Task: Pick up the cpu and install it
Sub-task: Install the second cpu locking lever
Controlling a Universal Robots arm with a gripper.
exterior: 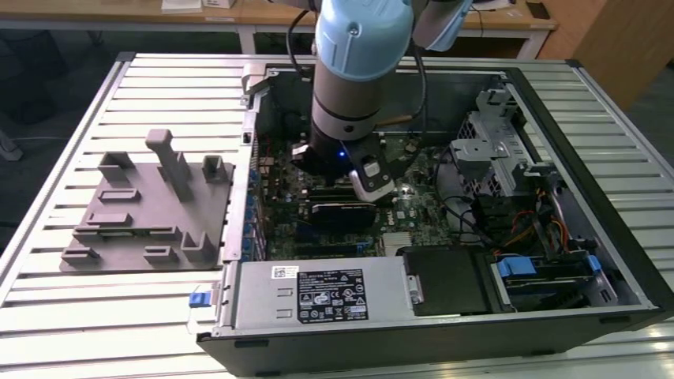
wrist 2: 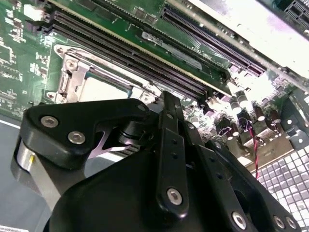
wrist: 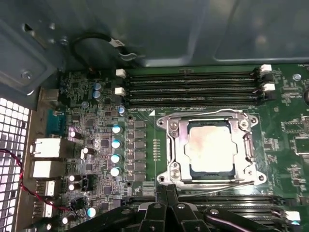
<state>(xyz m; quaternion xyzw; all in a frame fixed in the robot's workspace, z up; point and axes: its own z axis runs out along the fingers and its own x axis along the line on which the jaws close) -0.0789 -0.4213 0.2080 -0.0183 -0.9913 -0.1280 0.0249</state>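
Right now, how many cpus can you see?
1. The cpu lies inside the metal socket frame on the motherboard, seen in both wrist views. The arm covers part of the board in the exterior view, so another could be hidden.

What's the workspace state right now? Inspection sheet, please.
Surface: slatted metal table carrying an open computer case.
Job's things: cpu lies inside the socket frame on the motherboard.
Clutter: grey plastic tray with upright posts, beside the case at the exterior view's left.
Grippers: gripper low over the motherboard beside the socket; holds nothing visible.
Cables: red-black wire near the rear ports; black cable on the case wall.
Surroundings: wooden desks behind.
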